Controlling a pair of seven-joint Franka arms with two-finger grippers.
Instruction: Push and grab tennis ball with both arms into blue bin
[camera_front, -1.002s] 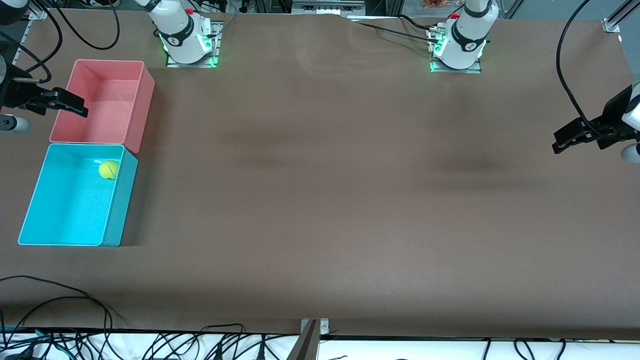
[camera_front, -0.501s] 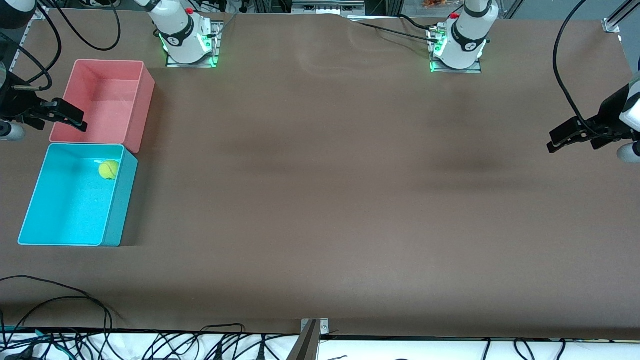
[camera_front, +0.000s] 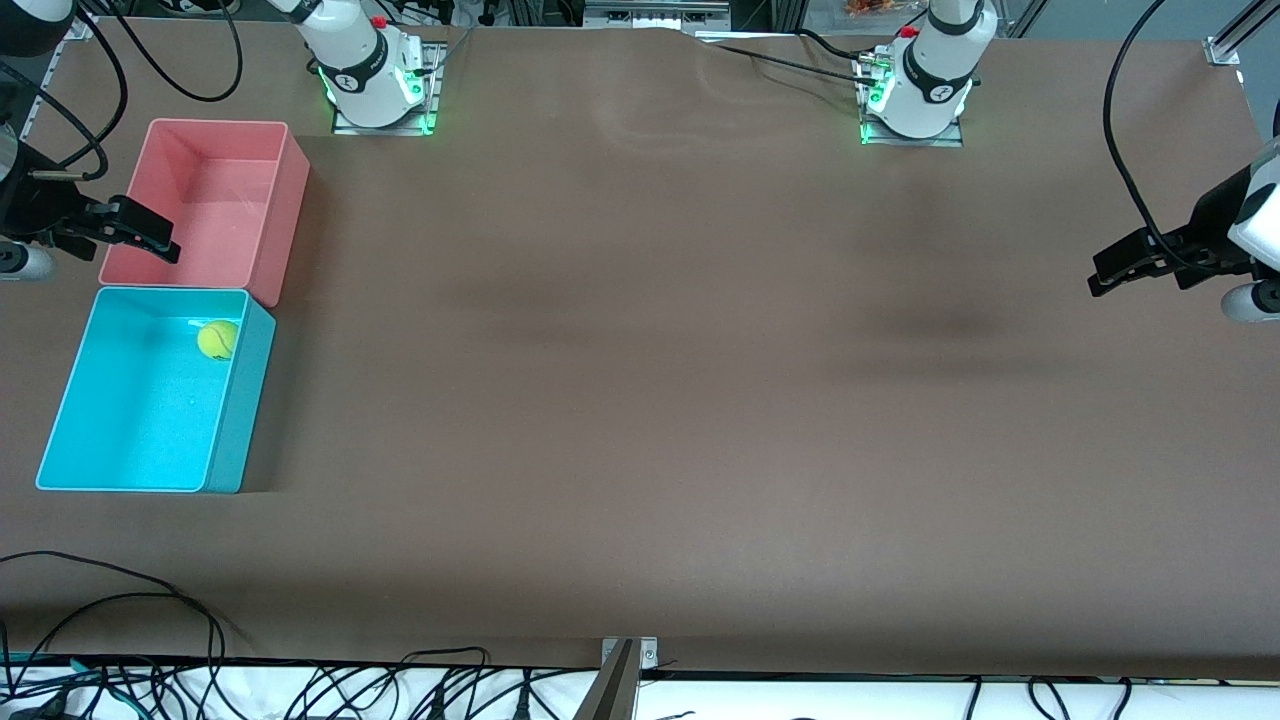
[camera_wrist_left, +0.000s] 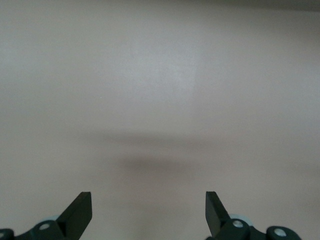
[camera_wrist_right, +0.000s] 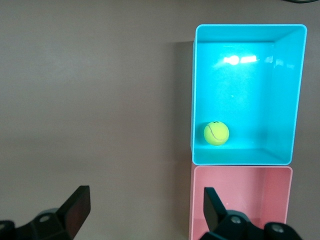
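Front view, nearest first: the blue bin (camera_front: 70, 420) sits at the right arm's end of the table, and the tennis ball (camera_front: 217, 339) lies inside it, in the corner closest to the pink bin (camera_front: 280, 210), which stands empty just beside the blue one and farther from the camera. The right gripper (camera_front: 135, 225) hangs with its fingers spread wide and nothing between them, over the pink bin's outer edge; from its wrist camera the ball (camera_wrist_right: 216, 133) shows well clear of the fingertips. The left gripper (camera_front: 1125, 265) waits over bare tabletop at the left arm's end, fingers wide and empty, probably well above the surface. The ball looks light, fuzzy and springy, apt to roll, so a grip across its middle would hold best. It seems already delivered.
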